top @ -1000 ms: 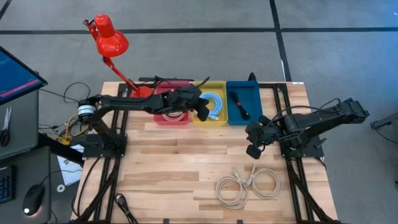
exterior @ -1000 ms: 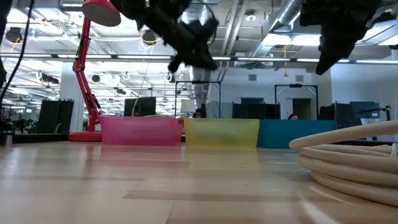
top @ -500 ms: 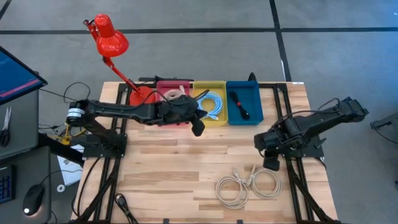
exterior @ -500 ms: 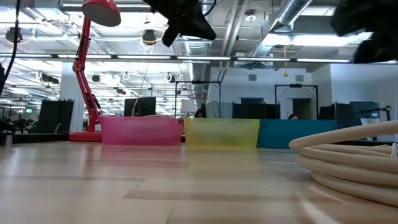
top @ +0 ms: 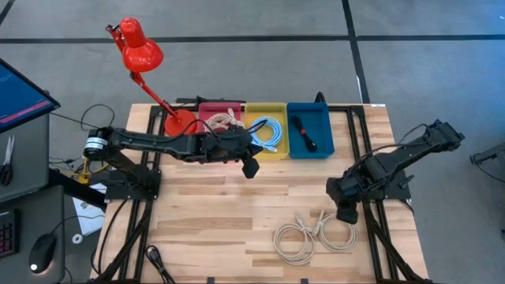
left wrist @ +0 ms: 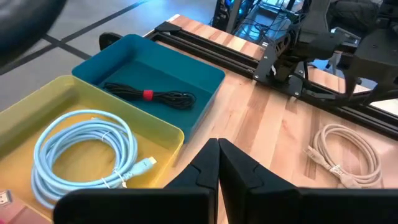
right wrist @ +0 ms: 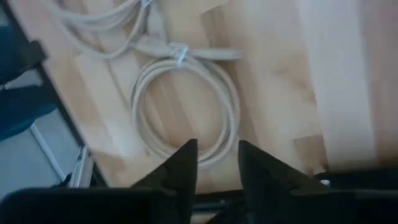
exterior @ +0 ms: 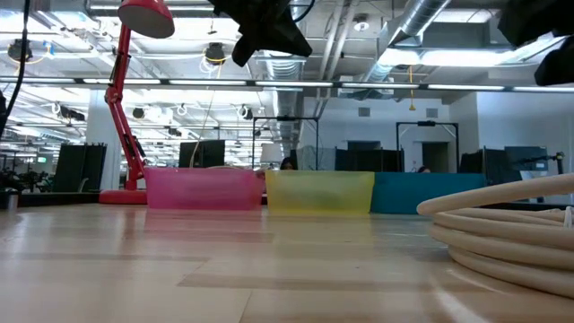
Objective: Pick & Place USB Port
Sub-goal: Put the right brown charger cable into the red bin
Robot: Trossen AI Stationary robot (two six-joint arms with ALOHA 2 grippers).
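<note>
Two coils of beige cable lie flat on the wood near the table's near right: one coil (top: 296, 241) and a second (top: 339, 231), also seen as beige cable (right wrist: 186, 106), beige cable (left wrist: 345, 152) and beige cable (exterior: 511, 224). My right gripper (top: 345, 214) (right wrist: 216, 149) hangs open well above the right-hand coil, pointing down, touching nothing. My left gripper (top: 250, 167) (left wrist: 217, 146) is shut and empty, raised over the table just near of the yellow bin (top: 267, 130).
Three bins stand in a row at the far edge: a pink bin (top: 219, 118) with cable, the yellow one with a light blue cable (left wrist: 87, 152), a blue bin (top: 309, 130) with a black cable (left wrist: 149, 94). A red lamp (top: 140, 51) rises at the far left.
My right gripper has moved toward the table's near edge and come over the beige coils. My left gripper has drawn back from above the yellow bin toward the near edge. The cables have stayed where they were.
</note>
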